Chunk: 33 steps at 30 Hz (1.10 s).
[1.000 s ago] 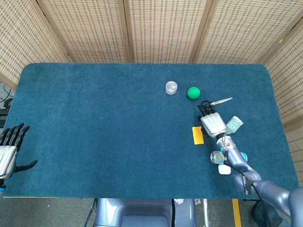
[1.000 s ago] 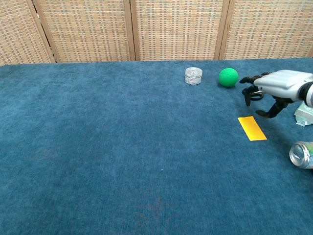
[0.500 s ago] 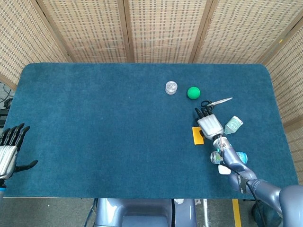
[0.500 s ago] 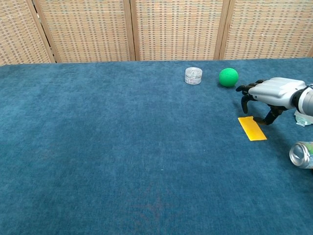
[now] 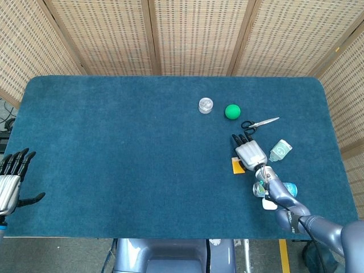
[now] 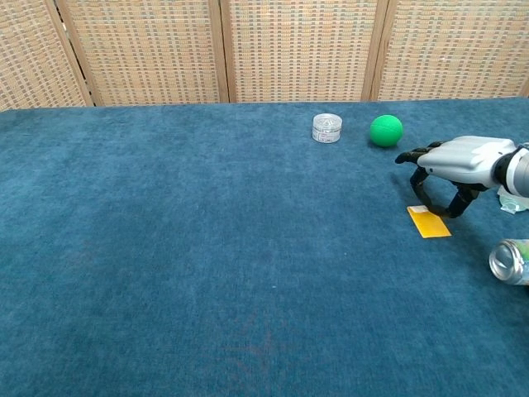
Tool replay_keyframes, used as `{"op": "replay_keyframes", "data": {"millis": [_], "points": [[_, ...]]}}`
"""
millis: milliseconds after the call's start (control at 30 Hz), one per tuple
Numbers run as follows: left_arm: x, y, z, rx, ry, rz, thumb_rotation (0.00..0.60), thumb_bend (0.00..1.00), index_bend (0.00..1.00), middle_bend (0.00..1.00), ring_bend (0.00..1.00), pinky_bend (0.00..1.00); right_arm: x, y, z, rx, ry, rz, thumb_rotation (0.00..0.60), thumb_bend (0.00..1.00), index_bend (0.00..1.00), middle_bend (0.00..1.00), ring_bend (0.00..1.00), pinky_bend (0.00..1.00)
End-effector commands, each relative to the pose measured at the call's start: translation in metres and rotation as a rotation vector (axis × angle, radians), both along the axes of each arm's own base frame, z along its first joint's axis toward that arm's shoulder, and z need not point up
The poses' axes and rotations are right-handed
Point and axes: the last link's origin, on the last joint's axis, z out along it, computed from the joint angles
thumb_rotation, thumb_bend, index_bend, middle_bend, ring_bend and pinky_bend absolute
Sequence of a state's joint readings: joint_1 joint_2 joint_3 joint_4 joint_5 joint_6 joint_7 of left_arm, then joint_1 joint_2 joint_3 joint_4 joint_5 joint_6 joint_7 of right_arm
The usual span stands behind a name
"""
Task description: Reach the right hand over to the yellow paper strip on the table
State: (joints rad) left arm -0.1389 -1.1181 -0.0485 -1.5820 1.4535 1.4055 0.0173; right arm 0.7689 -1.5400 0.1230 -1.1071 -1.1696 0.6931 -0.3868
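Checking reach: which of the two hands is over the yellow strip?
The right hand, arched over the yellow strip; the left hand sits at the table's far left edge.

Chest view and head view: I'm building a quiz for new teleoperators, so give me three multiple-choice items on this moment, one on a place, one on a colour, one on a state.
1. Where is the right hand?
A. Over the yellow paper strip
B. On the clear round plastic jar
C. Off the blue carpeted table

2. What colour is the small round ball?
A. Red
B. Green
C. White

3. How is the left hand?
A. Gripping silver scissors
B. Holding nothing, fingers apart
C. Pressing the strip

Answers: 1 A, its fingers arch down over the strip's far end. 2 B, plainly green beside the jar. 3 B, it sits bare at the table's left edge.
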Motion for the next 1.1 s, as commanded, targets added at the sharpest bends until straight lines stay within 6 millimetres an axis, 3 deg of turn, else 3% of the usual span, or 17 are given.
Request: {"op": "replay_keyframes", "data": {"millis": [33,133,200,267,367,533,700,1100], "points": [[0.000,0.000,0.000,0.000,0.000,0.000,0.600,0.00,0.00,0.00,0.00,0.00,0.007,0.006,0.006,0.002,-0.036,0.022,0.600,0.65,0.56,0.00,0.00,0.00],[0.000,0.000,0.000,-0.001,0.001,0.001,0.600,0.00,0.00,0.00,0.00,0.00,0.010,0.009,0.010,-0.009,-0.060,0.044,0.600,0.65,0.56,0.00,0.00,0.00],[0.000,0.000,0.000,-0.002,0.002,0.001,0.600,0.00,0.00,0.00,0.00,0.00,0.012,0.009,0.012,-0.026,-0.080,0.060,0.600,0.63,0.50,0.00,0.00,0.00],[0.000,0.000,-0.001,-0.002,0.002,0.000,0.600,0.00,0.00,0.00,0.00,0.00,0.014,0.008,0.014,-0.058,-0.100,0.079,0.600,0.62,0.37,0.00,0.00,0.00],[0.001,0.000,-0.001,-0.002,0.002,-0.002,0.600,0.00,0.00,0.00,0.00,0.00,0.014,0.004,0.014,-0.107,-0.107,0.104,0.600,0.61,0.32,0.00,0.00,0.00],[0.000,0.001,-0.002,-0.005,0.005,0.001,0.600,0.00,0.00,0.00,0.00,0.00,0.008,-0.004,0.007,-0.104,-0.082,0.081,0.600,0.61,0.32,0.00,0.00,0.00],[0.000,0.001,-0.001,-0.004,0.005,0.002,0.600,0.00,0.00,0.00,0.00,0.00,0.003,-0.012,-0.002,-0.103,-0.060,0.045,0.600,0.44,0.32,0.00,0.00,0.00],[-0.002,0.004,-0.002,-0.008,0.005,0.013,0.600,0.00,0.00,0.00,0.00,0.00,-0.003,-0.019,-0.012,-0.103,-0.039,0.020,0.600,0.41,0.44,0.00,0.00,0.00]]}}
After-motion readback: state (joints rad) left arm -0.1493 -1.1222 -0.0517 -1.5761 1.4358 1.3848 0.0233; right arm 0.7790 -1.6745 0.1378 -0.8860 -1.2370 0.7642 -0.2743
